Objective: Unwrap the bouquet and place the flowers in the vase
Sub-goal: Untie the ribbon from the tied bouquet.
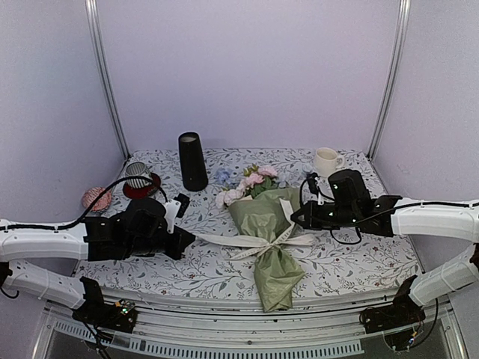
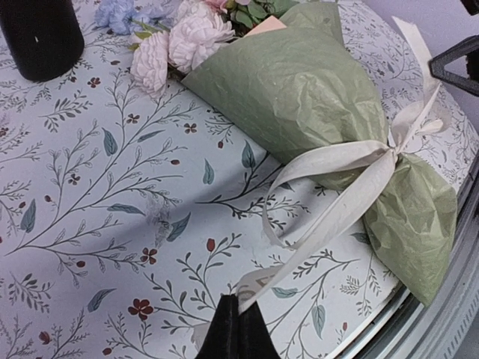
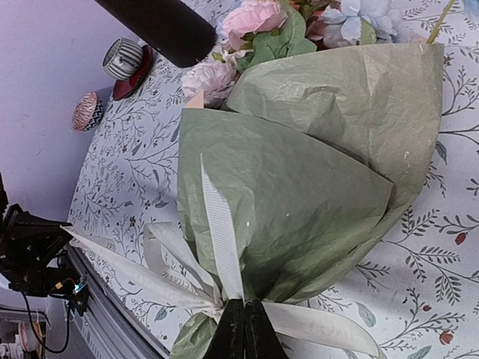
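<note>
No legible text anywhere

The leaf-printed counter (image 1: 359, 262) carries the bouquet (image 1: 266, 224) lying on its side in the middle, its cream ribbon (image 1: 221, 241) trailing leftward. At the back stand the black vase (image 1: 192, 161), a cream mug (image 1: 325, 161) to the right, and a striped grey cup (image 1: 137, 174) on a red saucer (image 1: 146, 191) at left.

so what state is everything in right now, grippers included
bouquet: wrapped in its paper, lying flat, blooms toward the vase
ribbon: tied in a bow around the paper
vase: upright, no flowers in it
left gripper: shut on a ribbon tail
right gripper: shut on a ribbon tail by the knot
mug: upright
striped cup: upright
</note>
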